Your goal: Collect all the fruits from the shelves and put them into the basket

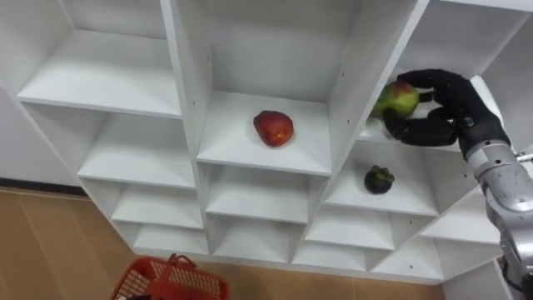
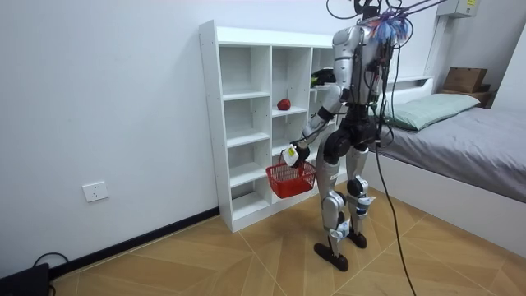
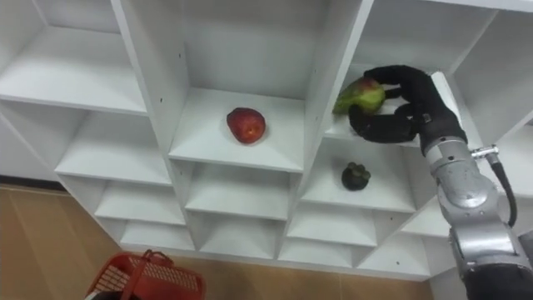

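White closet (image 1: 187,83) shelving fills the background, and in its upper right compartment the right hand (image 1: 450,107) is curled round a green-red fruit (image 1: 398,100) beside the divider; a loose hold could drop it past the red basket (image 1: 179,283) below.

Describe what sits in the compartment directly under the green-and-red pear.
A dark mangosteen sits below the pear; the right hand, curled round the pear, covers the shelf spot right beneath it.
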Controlling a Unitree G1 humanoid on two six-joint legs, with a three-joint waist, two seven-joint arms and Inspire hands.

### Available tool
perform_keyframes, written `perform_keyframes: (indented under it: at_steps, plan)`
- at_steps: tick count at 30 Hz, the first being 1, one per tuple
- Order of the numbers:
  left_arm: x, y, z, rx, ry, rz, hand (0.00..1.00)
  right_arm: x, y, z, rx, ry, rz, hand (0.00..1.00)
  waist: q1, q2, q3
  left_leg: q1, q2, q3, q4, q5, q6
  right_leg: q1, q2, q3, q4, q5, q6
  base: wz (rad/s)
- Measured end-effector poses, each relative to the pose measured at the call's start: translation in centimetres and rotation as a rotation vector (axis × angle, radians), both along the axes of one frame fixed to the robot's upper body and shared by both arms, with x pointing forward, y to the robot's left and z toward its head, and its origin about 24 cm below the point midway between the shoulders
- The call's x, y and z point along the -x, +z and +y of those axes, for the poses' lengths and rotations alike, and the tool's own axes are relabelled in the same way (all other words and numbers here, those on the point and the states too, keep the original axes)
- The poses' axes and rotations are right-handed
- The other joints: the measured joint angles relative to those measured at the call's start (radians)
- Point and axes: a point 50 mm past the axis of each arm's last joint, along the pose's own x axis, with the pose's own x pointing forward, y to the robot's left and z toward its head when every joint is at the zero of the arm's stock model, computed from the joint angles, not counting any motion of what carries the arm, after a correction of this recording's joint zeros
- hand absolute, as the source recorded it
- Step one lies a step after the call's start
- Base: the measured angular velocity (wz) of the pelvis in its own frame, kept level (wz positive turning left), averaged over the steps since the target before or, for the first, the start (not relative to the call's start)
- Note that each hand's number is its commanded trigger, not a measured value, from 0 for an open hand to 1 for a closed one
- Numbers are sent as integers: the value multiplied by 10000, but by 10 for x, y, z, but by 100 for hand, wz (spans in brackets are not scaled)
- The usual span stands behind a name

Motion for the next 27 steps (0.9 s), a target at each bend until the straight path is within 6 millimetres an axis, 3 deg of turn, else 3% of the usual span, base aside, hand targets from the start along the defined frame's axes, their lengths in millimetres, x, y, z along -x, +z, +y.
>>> perform_keyframes:
  at_steps: [4, 9, 12, 20, 27]
  plan:
    - [-3, 3, -2, 6, -73, -369, 100, 17, 0, 5, 47, 242, -176, 100, -147, 32, -7, -11, -2, 86, -59, 3, 5, -15, -6, 46, -4, 0, 1, -5]
    - [-6, 5, -1, -2, -90, -620, 100, 23, 8, 14, -91, 590, -616, 100, -474, 6, 3, -3, -4, 152, -81, 4, 7, -31, 19, 185, -24, 0, 2, -4]
    - [-11, 8, -2, -39, -145, -902, 100, 35, 9, 19, 25, 784, -732, 100, -519, 1, -2, -17, -1, 155, -120, 3, 7, -61, 44, 249, -52, 0, 3, -1]
    - [-34, 16, -9, -15, -314, -1734, 100, 58, -12, 29, 310, 1366, 251, 100, -511, -21, 4, 8, 7, 411, -192, 4, 8, -340, 91, 778, 72, 5, 8, -13]
    - [-41, 22, -10, 62, -413, -2104, 100, 61, -2, 36, 604, 1656, -114, 100, -598, -163, 74, 65, 53, 599, -206, 1, 5, -397, 154, 948, 155, 15, -9, -9]
